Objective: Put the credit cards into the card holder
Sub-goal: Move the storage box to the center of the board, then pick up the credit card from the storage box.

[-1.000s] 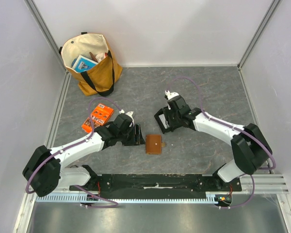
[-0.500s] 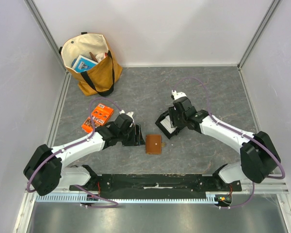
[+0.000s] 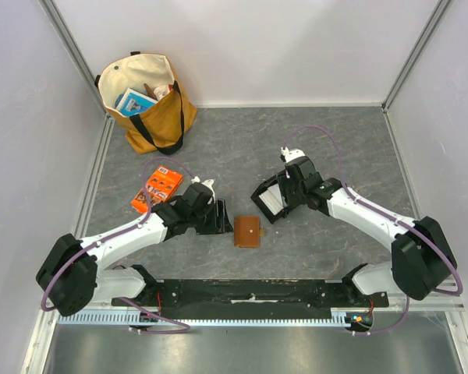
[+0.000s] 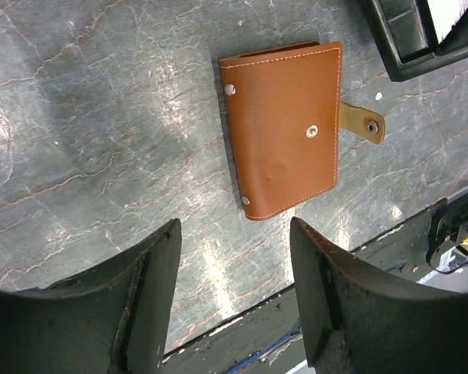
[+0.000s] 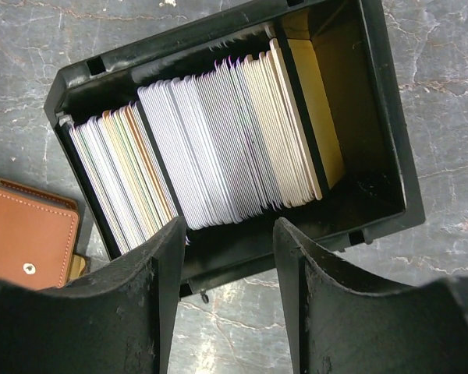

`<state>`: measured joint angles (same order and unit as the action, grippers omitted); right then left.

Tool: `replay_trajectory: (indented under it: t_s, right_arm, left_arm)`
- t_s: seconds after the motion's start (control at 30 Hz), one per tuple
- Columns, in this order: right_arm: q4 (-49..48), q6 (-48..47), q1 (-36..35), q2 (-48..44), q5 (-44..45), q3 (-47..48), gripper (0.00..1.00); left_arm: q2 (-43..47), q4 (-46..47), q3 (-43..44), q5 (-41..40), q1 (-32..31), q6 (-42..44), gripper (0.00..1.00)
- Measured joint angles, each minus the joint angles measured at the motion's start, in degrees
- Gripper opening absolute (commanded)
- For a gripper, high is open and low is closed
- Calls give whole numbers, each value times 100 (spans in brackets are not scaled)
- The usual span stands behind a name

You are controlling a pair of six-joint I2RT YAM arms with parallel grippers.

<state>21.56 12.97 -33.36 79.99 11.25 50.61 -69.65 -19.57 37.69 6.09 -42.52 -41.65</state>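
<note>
At the near edge of a grey, marble-veined table (image 3: 351, 148), walled on three sides by plain white panels on aluminium posts, two white robot arms lean in from a black base rail (image 3: 242, 292). A tan and cream canvas tote bag with black handles (image 3: 148, 101) stands in the far left corner, with a blue item showing in its open mouth. A small orange printed packet (image 3: 157, 188) lies toward the left edge, just beyond the left arm's forearm.

Near the middle of the table sits an open black plastic tray (image 5: 390, 148), packed with white, pale grey and cream credit cards (image 5: 218, 156) standing on edge in rows split by black dividers. The right gripper (image 5: 228, 234) hovers over the tray's near wall with its jaws parted and nothing between them; the tray's walls ring the cards on all sides.

The small tan-brown leather card holder (image 4: 285, 128) lies flat and folded shut between the two arms, near the middle of the near edge, its snap strap hanging loose off one side. The left gripper (image 4: 234, 234) is low over the table just beside the holder on its left, jaws standing wide and empty, with the holder ahead of the fingertips rather than between them. One corner of the holder is just beside the tray.
</note>
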Motion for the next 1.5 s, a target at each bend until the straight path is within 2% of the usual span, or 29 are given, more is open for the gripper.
replay_trajectory:
  t_s: [0.27,0.4,0.5,0.83,1.03,1.33,1.5]
  right_arm:
    - [256,-168,28,-129,177,90,64]
    - [258,-214,142,164,273,466,68]
    - [133,-256,262,525,247,708,77]
    - [-361,-382,756,1032,-402,728,88]
    - [-726,-365,885,1178,-841,706,88]
    - [-986,-313,903,1368,-1016,584,89]
    - [-1099,-295,931,1357,-1167,516,80]
  left_arm:
    - [-24,7,0,4,0,2,64]
    - [-57,17,0,9,0,2,64]
    - [-57,22,0,9,0,2,64]
    - [11,15,0,4,0,4,64]
    - [-46,17,0,7,0,11,64]
    - [-114,17,0,7,0,11,64]
    - [-129,17,0,7,0,13,64]
